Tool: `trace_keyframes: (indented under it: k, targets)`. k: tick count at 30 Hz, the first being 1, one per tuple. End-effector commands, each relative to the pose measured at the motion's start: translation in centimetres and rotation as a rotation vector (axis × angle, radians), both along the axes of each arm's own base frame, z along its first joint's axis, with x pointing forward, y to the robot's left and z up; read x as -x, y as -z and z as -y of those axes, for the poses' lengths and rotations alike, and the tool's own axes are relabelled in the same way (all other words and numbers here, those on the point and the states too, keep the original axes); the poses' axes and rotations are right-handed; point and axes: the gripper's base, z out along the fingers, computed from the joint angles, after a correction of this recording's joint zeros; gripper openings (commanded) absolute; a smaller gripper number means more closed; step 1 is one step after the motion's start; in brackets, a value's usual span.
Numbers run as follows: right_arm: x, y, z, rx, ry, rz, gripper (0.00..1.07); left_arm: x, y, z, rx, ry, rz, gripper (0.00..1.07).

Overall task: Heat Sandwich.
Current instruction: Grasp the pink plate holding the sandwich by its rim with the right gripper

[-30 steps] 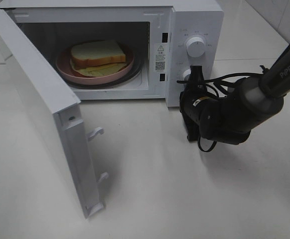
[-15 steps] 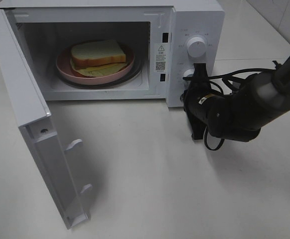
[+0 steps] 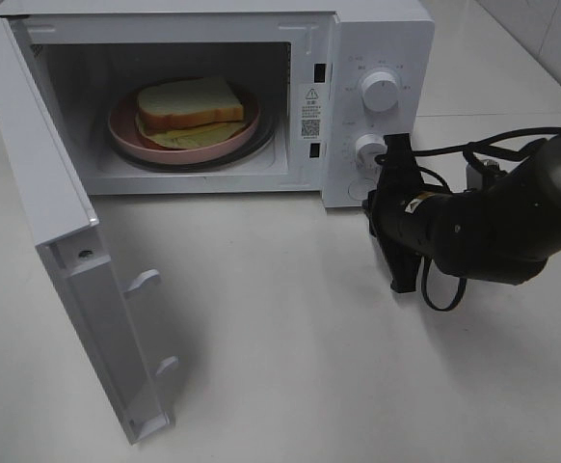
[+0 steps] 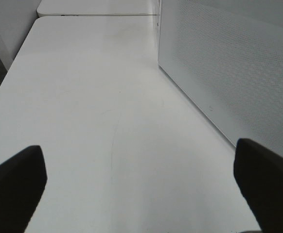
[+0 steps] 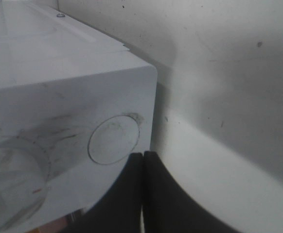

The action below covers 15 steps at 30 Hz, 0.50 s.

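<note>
The microwave [image 3: 377,39] stands with its door [image 3: 64,231] wide open and the sandwich [image 3: 189,104] inside it on the pink plate [image 3: 126,135]. The right end effector [image 5: 142,158], pressed together, sits beside the microwave's round button [image 5: 113,140]; swinging doorward, it could snag the lower knob [image 3: 370,149]. The left end effector [image 4: 139,162] is spread, empty, beside the microwave

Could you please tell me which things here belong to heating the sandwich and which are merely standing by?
Job: sandwich, pink plate under it, microwave, its open door, round button, right gripper (fingers shut).
Standing by: left gripper, open beside the microwave; table.
</note>
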Motion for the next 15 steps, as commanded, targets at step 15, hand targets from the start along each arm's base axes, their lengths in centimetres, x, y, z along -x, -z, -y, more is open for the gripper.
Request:
trace_keyframes:
  k: [15]
  targets:
    - [4.0, -4.3, -0.3, 0.350, -0.514, -0.150, 0.02, 0.2, 0.0, 0.0, 0.004, -0.005, 0.026, 1.01]
